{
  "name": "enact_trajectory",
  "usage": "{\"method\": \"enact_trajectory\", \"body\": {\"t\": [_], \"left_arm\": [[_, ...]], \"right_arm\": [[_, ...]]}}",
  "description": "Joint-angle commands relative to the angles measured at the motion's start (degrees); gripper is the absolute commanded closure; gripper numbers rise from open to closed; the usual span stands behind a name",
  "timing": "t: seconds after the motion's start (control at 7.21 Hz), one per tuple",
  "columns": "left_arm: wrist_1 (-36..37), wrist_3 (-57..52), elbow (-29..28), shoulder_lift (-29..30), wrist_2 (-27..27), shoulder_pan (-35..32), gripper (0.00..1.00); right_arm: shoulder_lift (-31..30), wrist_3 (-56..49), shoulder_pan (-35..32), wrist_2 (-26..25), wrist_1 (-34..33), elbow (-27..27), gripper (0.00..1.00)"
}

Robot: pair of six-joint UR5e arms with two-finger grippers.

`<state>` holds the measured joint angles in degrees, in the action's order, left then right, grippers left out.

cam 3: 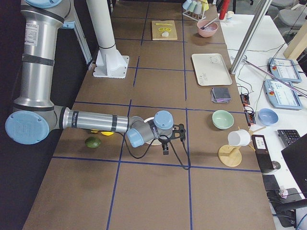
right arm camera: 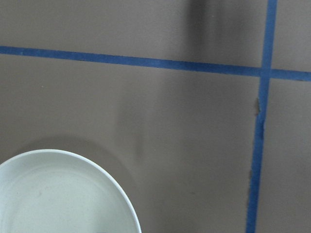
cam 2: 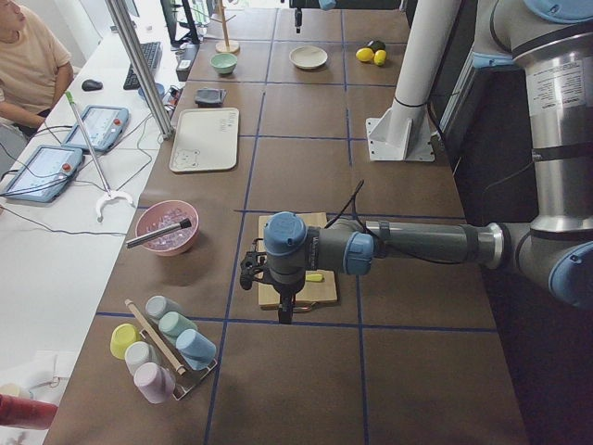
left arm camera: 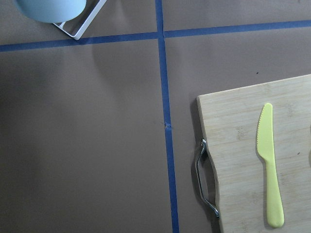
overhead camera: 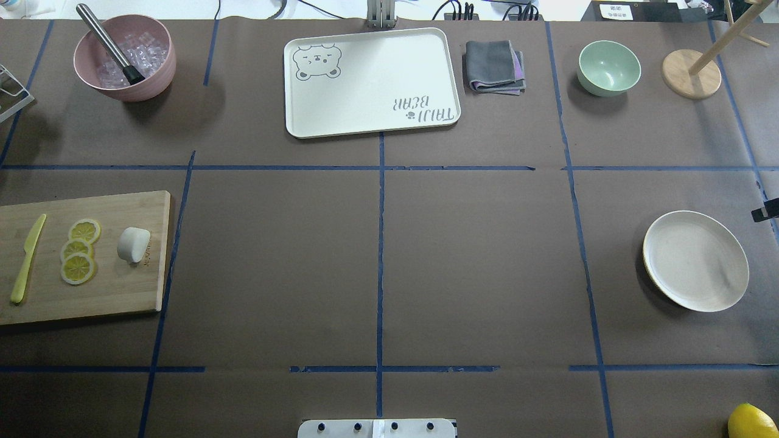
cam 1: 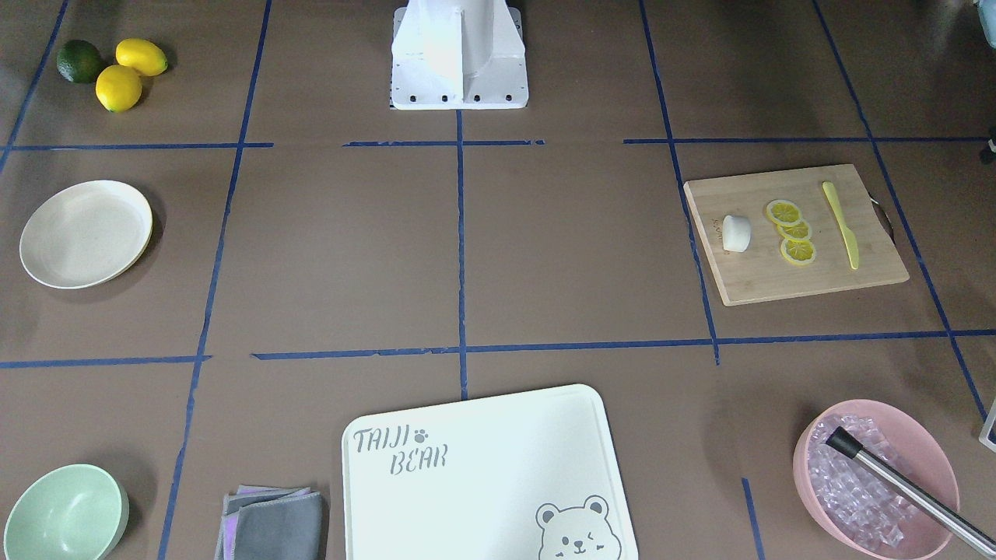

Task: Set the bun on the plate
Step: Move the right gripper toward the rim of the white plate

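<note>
As far as I can see, the bun (overhead camera: 133,244), a smooth white domed lump, lies on the wooden board (overhead camera: 122,292) beside the lemon slices (overhead camera: 78,268), well apart from the plate (overhead camera: 695,260). The tray (overhead camera: 371,82) reads "TAIJI BEAR". Whether the left gripper (cam 2: 283,312) and the right gripper (cam 3: 165,149) are spread or pressed together, I cannot tell.

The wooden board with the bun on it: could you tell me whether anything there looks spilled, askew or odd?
Nothing stands out. The bun rests on the wooden board beside three overlapping lemon slices and a yellow knife, nothing spilled. The board sits slightly skewed to the blue tape lines, no more.
</note>
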<state>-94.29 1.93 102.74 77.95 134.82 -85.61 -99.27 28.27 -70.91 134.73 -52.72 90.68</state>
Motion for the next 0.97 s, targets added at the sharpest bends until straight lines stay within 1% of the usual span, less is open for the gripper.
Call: {"method": "enact_trajectory", "body": {"t": [0.0, 0.28, 0.42, 0.55, 0.69, 0.83], "left_arm": [[-0.10, 0.00, 0.01, 0.18, 0.00, 0.00, 0.00], [-0.19, 0.00, -0.08, 0.18, 0.00, 0.00, 0.00], [-0.19, 0.00, -0.08, 0.18, 0.00, 0.00, 0.00], [-0.19, 0.00, -0.08, 0.18, 0.00, 0.00, 0.00], [-0.11, 0.00, -0.08, 0.18, 0.00, 0.00, 0.00], [-0.10, 0.00, -0.08, 0.10, 0.00, 0.00, 0.00]], "right_arm": [[-0.83, 8.47, 6.03, -3.15, 6.48, -0.77, 0.04], [-1.19, 8.03, 8.15, -3.33, 7.63, -3.04, 0.07], [-1.45, 7.94, 8.59, -3.42, 8.16, -4.27, 0.13], [-1.45, 7.94, 9.12, -3.42, 9.29, -5.42, 0.29], [-1.45, 7.77, 9.12, -3.16, 9.65, -5.43, 0.87], [-1.36, 7.68, 9.04, -2.89, 9.66, -4.99, 1.00]]}}
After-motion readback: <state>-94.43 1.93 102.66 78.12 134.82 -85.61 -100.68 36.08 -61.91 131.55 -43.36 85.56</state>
